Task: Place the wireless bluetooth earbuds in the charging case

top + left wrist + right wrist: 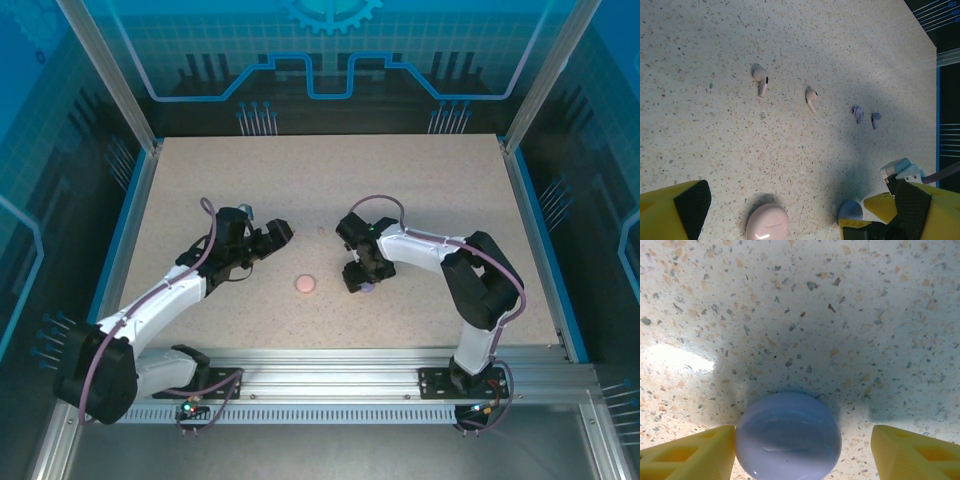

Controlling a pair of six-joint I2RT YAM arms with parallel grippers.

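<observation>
so, where is your right gripper [802, 452] just now?

down at the table [800, 300], spread to either side of the purple case [788, 436]. the pad on the left of my wrist view is touching the case's wall, or all but; the other pad stands well clear. nothing is pinched yet.

and your left gripper [280, 235]?

spread wide, holding nothing, hovering near the pink case [767, 222].

where are the buds?

loose on the table beyond both cases, none of them in a case. from the left wrist i see a rough row: the pink earbuds [811, 99] lying apart from each other, then the purple earbuds [857, 113] close together.

which step is this, then?

securing the purple case, i'd say, before any bud goes in. both cases look shut, so i reckon a lid has to come open first.

what does the next move call for?

centring. the case sits against one pad, so closing from here would likely shove it sideways. it looks round and smooth, so i'd square up first and close gently, or it may slip out.
</observation>
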